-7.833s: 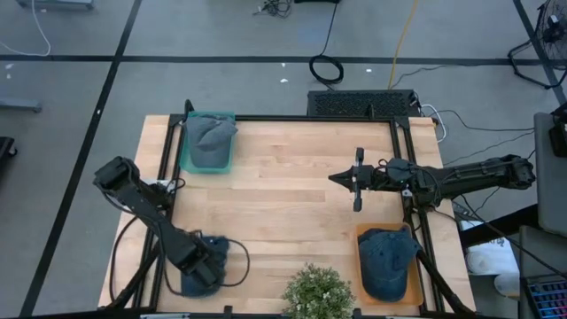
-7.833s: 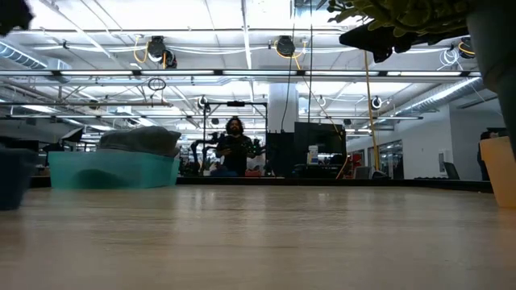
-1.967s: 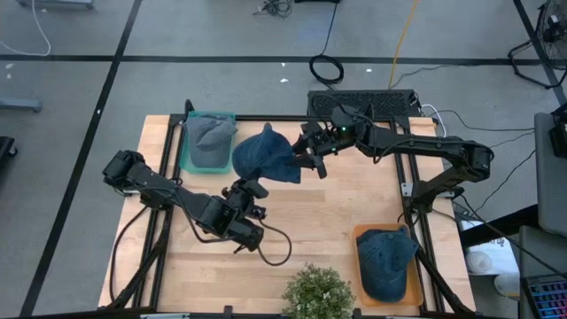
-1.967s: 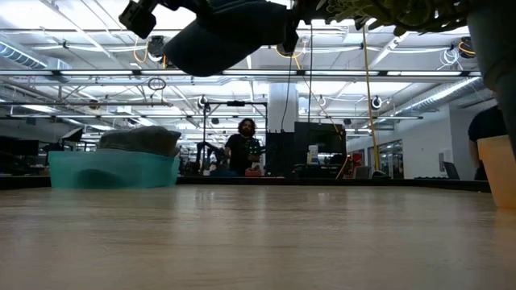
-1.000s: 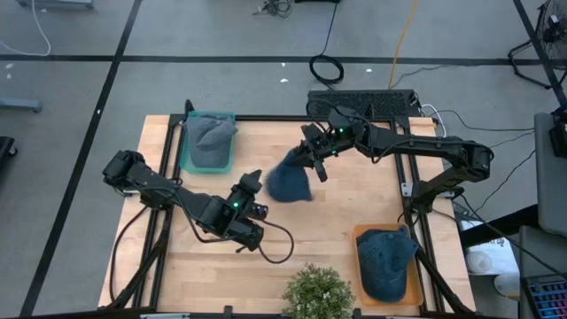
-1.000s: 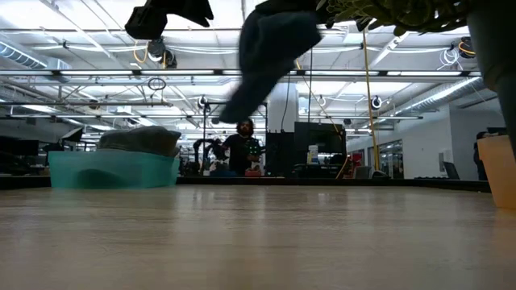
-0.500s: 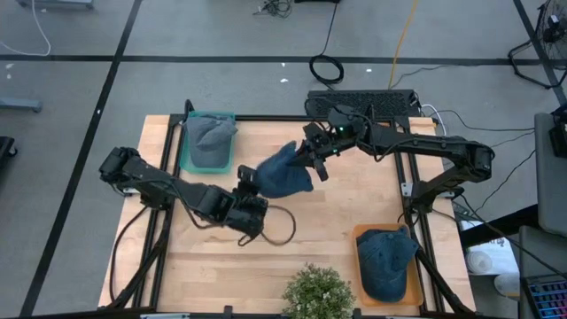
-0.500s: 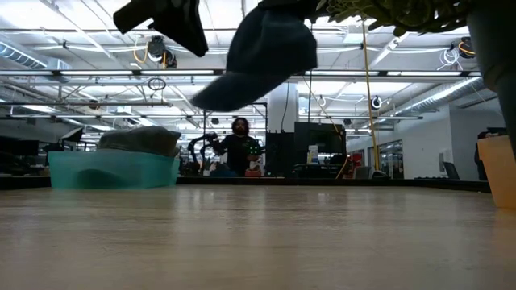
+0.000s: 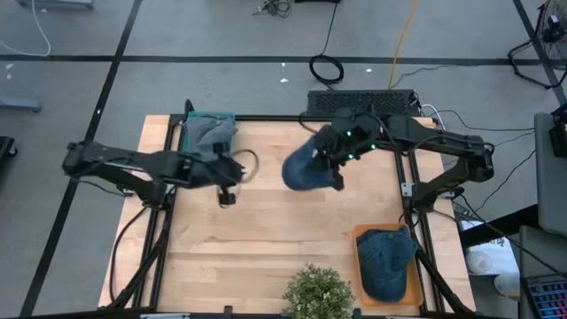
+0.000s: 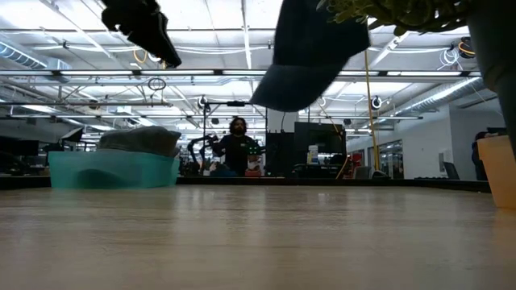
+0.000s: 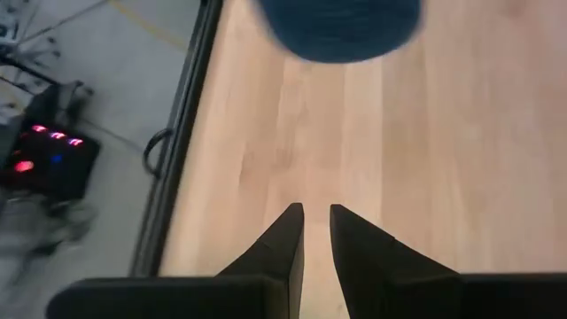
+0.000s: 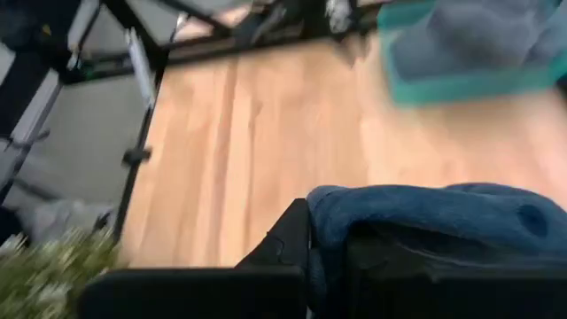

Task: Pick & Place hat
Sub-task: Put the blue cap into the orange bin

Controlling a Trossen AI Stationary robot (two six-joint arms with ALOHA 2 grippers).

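High view: right gripper (image 9: 335, 165) pinches the blue hat (image 9: 308, 168), held in the air over the far middle of the table (image 9: 292, 230); left gripper (image 9: 227, 183) hovers to the left beside the teal bin (image 9: 188, 152), holding nothing.
Advice: keep the pinch firm and, judging by the hats already binned, carry toward the orange tray (image 9: 360, 266) at near right, lowering before letting go.
Low view: hat (image 10: 310, 56) hangs high above the wood; teal bin (image 10: 113, 169) far left; a person (image 10: 236, 149) stands beyond.
Left wrist view: left fingers (image 11: 283, 244) stand narrowly apart, nothing between.
Right wrist view: fingers (image 12: 288, 235) pressed together on hat cloth (image 12: 425, 217).
Count: three hats, two containers, one plant (image 9: 317, 292).
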